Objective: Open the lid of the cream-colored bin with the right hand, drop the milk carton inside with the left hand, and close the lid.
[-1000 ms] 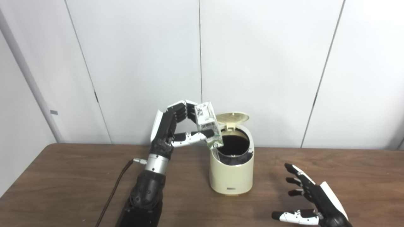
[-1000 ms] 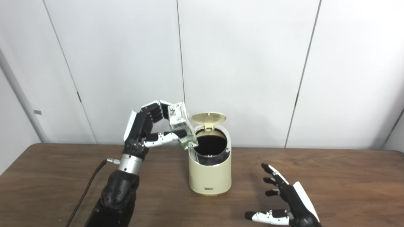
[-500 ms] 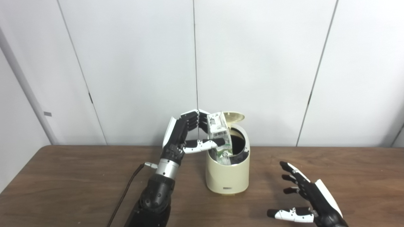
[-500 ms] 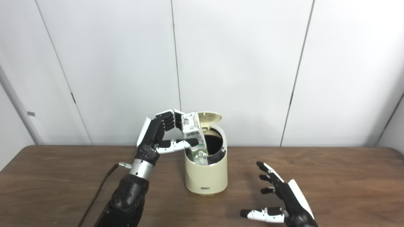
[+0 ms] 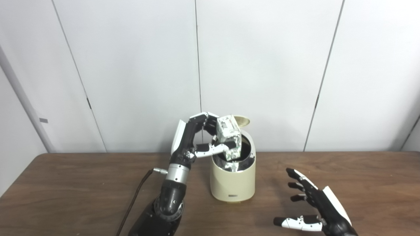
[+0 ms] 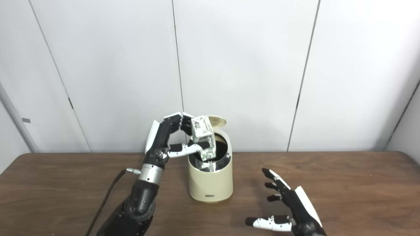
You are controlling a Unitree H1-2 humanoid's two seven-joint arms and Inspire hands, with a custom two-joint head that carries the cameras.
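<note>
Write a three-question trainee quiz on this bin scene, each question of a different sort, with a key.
1. True or false: the bin's lid is shut.
2. The left robot hand holds: A) milk carton, B) cable, C) nothing.
3. Fill in: the right robot hand is ___, holding nothing, beside the cream-colored bin on the table.

Key: 1 false; 2 A; 3 open.
</note>
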